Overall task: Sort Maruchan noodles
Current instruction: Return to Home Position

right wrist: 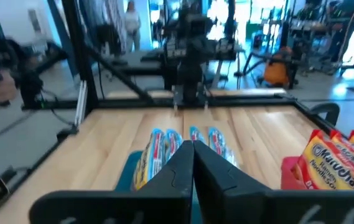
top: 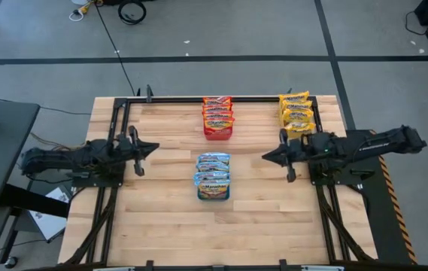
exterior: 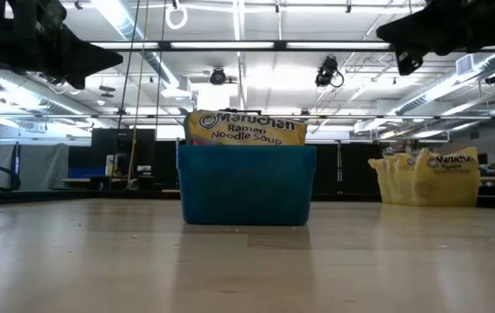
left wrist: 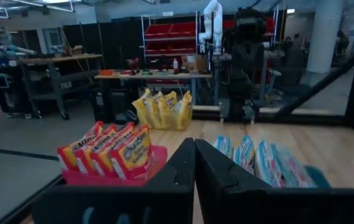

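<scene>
Pressed together, my left tool [left wrist: 195, 146] and right tool [right wrist: 193, 148] flank the blue tray [exterior: 247, 187]; in it and two trays [top: 218, 136] beyond stand probably light, crinkly Maruchan noodles [top: 214, 172], best pinched by a top seam.

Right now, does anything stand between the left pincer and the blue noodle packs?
Nothing visible does. Only bare table lies between the shut left pincer and the blue noodle packs, which stand upright in the blue bin.
</scene>
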Action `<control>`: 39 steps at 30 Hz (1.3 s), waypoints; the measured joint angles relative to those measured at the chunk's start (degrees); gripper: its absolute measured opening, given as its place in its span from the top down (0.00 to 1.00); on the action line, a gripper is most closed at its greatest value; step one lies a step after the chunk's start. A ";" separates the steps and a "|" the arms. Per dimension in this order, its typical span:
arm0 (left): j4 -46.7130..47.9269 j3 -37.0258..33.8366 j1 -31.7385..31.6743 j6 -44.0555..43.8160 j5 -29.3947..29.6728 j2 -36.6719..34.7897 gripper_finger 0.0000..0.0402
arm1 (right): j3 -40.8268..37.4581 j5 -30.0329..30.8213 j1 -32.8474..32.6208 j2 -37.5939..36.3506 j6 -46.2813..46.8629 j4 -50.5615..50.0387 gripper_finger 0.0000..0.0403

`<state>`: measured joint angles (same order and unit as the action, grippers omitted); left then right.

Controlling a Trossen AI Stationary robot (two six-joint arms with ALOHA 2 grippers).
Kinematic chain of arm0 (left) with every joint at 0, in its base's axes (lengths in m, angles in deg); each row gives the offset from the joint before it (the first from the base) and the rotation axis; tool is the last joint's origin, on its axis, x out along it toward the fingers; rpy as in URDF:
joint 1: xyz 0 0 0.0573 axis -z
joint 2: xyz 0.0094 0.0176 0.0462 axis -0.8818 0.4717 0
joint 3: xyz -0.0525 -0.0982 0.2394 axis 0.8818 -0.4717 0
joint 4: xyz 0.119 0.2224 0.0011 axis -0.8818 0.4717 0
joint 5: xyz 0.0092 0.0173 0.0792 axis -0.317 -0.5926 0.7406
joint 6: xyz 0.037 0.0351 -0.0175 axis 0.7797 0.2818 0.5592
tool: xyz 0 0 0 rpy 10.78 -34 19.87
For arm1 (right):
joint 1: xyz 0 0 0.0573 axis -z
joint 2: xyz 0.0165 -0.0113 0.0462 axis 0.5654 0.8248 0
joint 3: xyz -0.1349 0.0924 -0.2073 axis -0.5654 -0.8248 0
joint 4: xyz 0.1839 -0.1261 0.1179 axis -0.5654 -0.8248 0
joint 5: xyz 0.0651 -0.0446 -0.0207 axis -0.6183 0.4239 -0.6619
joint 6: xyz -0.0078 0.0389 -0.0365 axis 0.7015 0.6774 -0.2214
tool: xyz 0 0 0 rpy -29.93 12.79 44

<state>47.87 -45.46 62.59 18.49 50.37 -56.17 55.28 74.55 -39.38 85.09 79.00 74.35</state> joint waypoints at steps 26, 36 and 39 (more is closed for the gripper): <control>12.96 0.37 -0.09 -4.43 -1.91 -8.67 0.98 | -13.77 -1.46 8.40 -28.37 4.98 -1.04 0.99; 11.75 -0.95 -0.09 -4.70 -1.92 -8.67 0.98 | -13.90 7.70 -1.99 -33.34 2.12 -8.37 1.00; 10.61 -2.82 -0.09 -6.13 -1.92 -8.63 0.98 | -17.29 8.85 -3.37 -33.23 0.31 -4.80 1.00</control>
<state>58.48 -48.29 62.50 12.36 48.45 -64.80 37.99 83.41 -42.75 51.86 79.31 69.55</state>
